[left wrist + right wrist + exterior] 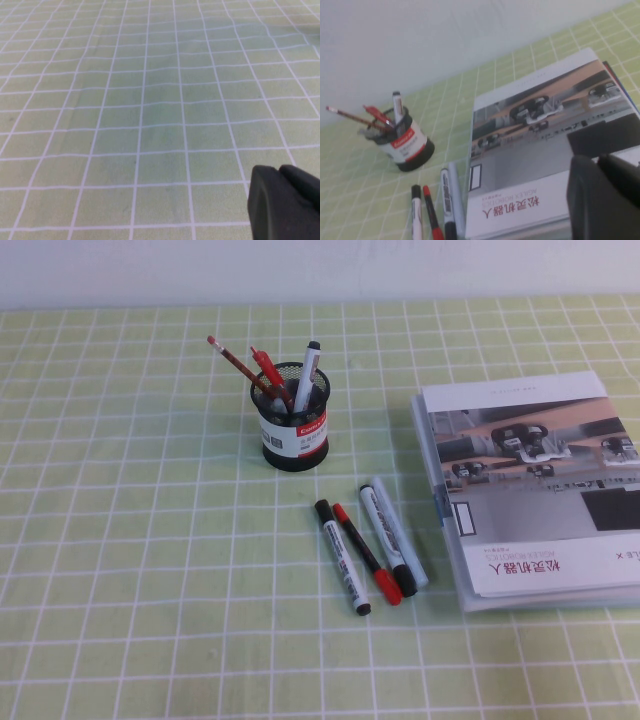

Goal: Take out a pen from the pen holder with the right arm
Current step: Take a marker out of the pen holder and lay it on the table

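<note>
A black mesh pen holder [294, 430] with a red-and-white label stands left of the table's middle. It holds a red pencil [232, 358], a red pen [268, 370] and a white marker with a dark cap [307, 370]. Neither arm shows in the high view. My right gripper [599, 163] is shut on nothing, hovering short of the booklets and well apart from the pen holder [407, 145]. My left gripper [279, 171] is shut over bare tablecloth.
Several markers and pens [368, 552] lie side by side on the cloth in front of the holder. A stack of booklets [535, 490] lies at the right. A green checked tablecloth [120, 540] covers the table; a white wall runs along the far edge.
</note>
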